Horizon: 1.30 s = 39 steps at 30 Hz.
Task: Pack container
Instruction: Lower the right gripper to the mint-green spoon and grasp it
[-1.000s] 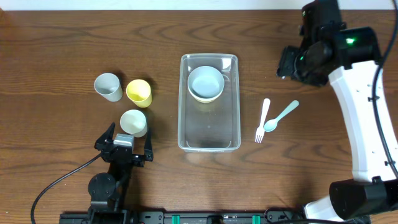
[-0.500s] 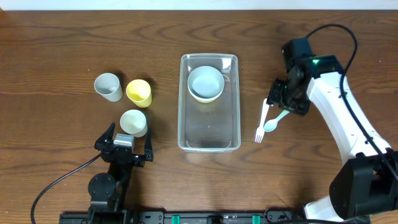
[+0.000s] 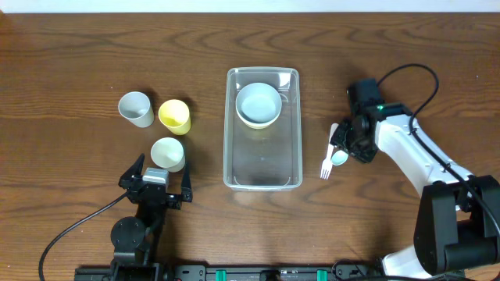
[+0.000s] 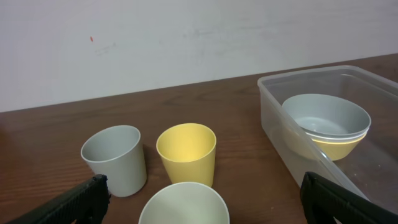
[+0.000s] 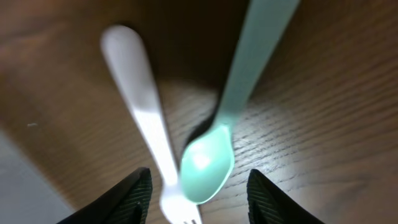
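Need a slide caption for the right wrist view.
Open right gripper above mint spoon and white fork on wooden table.

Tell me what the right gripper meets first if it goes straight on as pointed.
Most likely the mint-green spoon, its bowl between the open fingers of the right gripper. The white fork lies close beside and might touch too.

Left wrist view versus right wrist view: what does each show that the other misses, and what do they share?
Only the left wrist view: a grey plastic cup, a yellow plastic cup, a pale green cup nearest the camera, and the large clear plastic container holding stacked round bowls. Only the right wrist view: a white plastic fork and a mint-green plastic spoon side by side. Shared: the brown wooden table.
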Motion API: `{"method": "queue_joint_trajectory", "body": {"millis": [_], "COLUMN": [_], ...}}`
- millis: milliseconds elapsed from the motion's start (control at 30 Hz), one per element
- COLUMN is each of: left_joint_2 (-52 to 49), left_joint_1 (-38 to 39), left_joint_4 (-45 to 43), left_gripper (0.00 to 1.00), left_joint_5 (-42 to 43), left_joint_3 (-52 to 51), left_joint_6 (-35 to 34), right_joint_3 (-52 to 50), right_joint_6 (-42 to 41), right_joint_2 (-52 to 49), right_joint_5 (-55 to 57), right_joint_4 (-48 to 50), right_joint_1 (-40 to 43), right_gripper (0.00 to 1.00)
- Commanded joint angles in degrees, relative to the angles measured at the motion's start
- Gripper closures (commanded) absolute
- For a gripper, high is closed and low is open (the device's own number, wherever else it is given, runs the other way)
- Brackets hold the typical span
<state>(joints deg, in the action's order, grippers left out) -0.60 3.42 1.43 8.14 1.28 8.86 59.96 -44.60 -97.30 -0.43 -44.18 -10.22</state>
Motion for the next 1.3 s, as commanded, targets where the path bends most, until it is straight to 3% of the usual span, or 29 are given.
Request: {"method": "queue_joint_trajectory", "body": {"millis": [0,300,733,1033,1267], "left_joint_2": [0.3,0.3,0.3,0.3,0.3], "left_joint_1": [-0.3,-0.3,-0.3,-0.3,-0.3], "left_joint_4": [1.9,1.9,1.9,1.9,1.9], "left_gripper": [0.02,0.02,0.02,0.02,0.02], "left_joint_5": [0.4,0.4,0.4,0.4,0.4], "left_joint_3": [-1.0,-1.0,-1.0,-1.0,-1.0], "left_joint_6": [0.3,0.3,0.3,0.3,0.3], "right_joint_3": [-1.7,-3.9,-11.4,-11.7,-11.7], "right_joint_6": [-2.6,-2.5,-2.1,-0.9,1.0], "right_joint_2": [0.5,0.5,0.5,0.5,0.5], "right_joint_5": [1.5,5.6,5.6,7.6,8.6], "right_joint_4": [1.2,3.4,15.6,16.4,16.5], "right_joint_1": [1.2,2.2,2.2,2.2,2.2], "right_gripper": [0.51,0.58,0.64,0.83,0.89]}}
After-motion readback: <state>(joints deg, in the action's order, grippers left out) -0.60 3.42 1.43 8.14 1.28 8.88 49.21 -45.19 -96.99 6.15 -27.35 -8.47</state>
